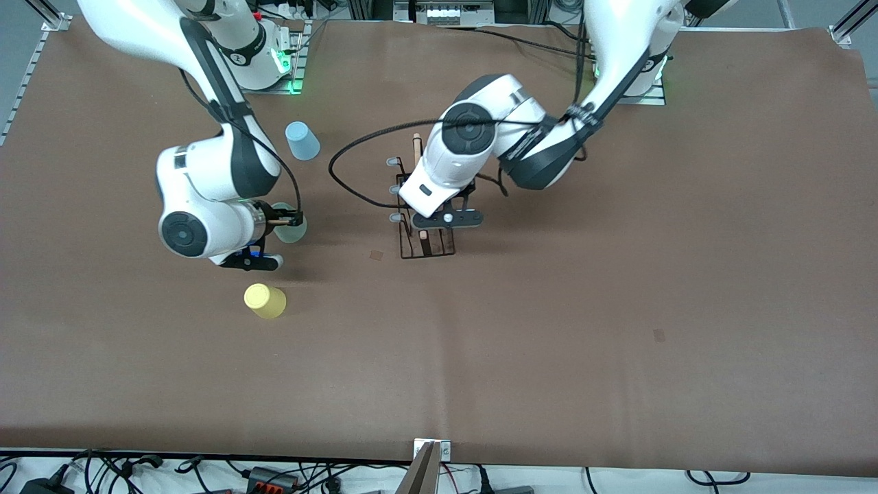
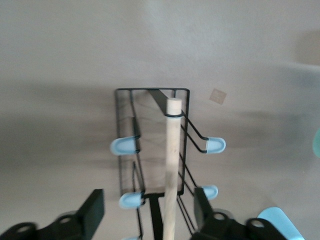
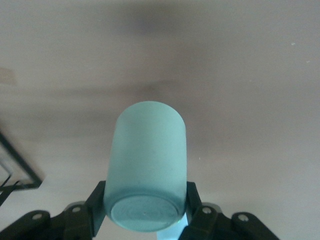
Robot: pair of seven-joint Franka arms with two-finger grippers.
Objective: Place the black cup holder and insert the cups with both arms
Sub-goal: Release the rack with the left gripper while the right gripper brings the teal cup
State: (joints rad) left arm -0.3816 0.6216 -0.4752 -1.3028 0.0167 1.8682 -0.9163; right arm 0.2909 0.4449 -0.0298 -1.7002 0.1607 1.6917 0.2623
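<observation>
Your right gripper (image 3: pixel 145 212) is clamped on the mint green cup (image 3: pixel 146 172), one finger pressed to each side of it near its closed end, with the cup held upside down above the brown table (image 1: pixel 617 309). Below it and nearer the front camera, the yellow cup (image 1: pixel 265 300) sits on the table. Farther from the front camera than the gripper, the light blue cup (image 1: pixel 302 140) stands upside down, apart from both.

Your left gripper (image 2: pixel 148 212) hangs over the black cup holder (image 2: pixel 152 145) with its fingers (image 2: pixel 92 210) spread wide, one on each side of the wooden rod handle (image 2: pixel 171 165) and touching neither it nor the wire. The holder rests on the table directly beneath, its light-blue-tipped pegs (image 2: pixel 216 145) sticking out to both sides of the rod. It stands well apart from the three cups, toward the left arm's end of the table from them.
</observation>
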